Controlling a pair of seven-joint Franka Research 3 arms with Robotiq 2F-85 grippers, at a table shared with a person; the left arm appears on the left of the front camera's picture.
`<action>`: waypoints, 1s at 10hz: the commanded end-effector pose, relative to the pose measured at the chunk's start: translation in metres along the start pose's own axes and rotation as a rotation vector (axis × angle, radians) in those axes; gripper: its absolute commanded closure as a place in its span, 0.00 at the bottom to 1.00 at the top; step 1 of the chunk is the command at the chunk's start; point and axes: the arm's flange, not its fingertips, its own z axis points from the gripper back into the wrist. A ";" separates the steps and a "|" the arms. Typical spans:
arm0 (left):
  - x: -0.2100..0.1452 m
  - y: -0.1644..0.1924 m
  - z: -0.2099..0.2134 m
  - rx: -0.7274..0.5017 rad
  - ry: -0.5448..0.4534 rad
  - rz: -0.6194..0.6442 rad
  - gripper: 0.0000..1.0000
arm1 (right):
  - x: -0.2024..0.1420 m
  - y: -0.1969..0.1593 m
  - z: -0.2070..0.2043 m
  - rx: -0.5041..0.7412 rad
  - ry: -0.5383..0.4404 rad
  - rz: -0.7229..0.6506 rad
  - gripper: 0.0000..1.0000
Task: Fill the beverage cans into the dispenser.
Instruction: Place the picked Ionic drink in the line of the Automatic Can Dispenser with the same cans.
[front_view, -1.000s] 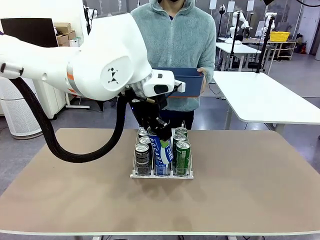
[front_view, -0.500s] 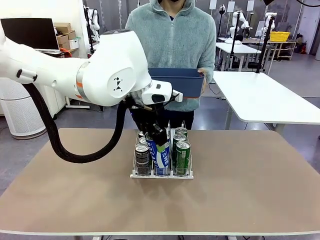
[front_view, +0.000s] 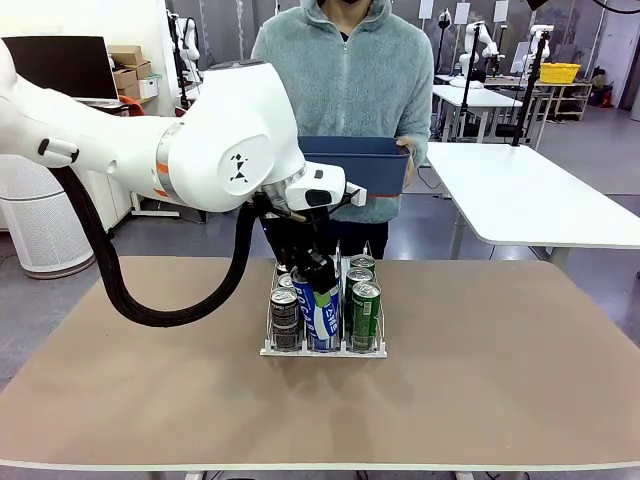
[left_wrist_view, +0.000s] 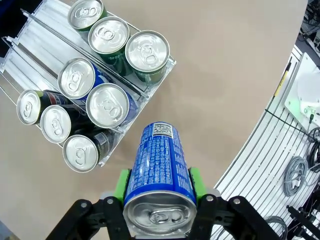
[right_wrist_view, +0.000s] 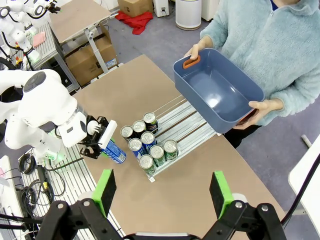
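My left gripper (left_wrist_view: 159, 185) is shut on a blue-and-white beverage can (left_wrist_view: 159, 172), its green pads on both sides. In the front view that can (front_view: 322, 305) hangs tilted just before the near end of the dispenser (front_view: 322, 351), in line with its middle lane. The clear dispenser (left_wrist_view: 37, 32) holds three green cans (left_wrist_view: 147, 50), two blue cans (left_wrist_view: 107, 104) and three black cans (left_wrist_view: 80, 152) at its near end. My right gripper (right_wrist_view: 162, 192) is open high above the table, looking down on the dispenser (right_wrist_view: 186, 121) and the held can (right_wrist_view: 114, 149).
A person at the far side holds an empty dark blue bin (front_view: 368, 160) in both hands above the table's far edge, seen from above as the bin (right_wrist_view: 218, 90). The far halves of the dispenser lanes are bare. Brown tabletop (front_view: 500, 370) lies free around the rack.
The left arm has come down a little and the held can has sunk slightly toward the dispenser's near end. The person and the bin have stayed put.
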 end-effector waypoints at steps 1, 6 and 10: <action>0.010 0.009 -0.007 0.002 -0.022 0.064 0.43 | 0.000 0.000 0.001 0.005 0.006 -0.001 0.00; 0.012 0.032 -0.033 -0.015 -0.015 0.029 0.43 | 0.000 0.000 0.001 0.005 0.006 -0.001 0.00; 0.024 0.059 -0.049 0.003 -0.011 0.021 0.43 | 0.000 0.000 0.001 0.005 0.006 -0.001 0.00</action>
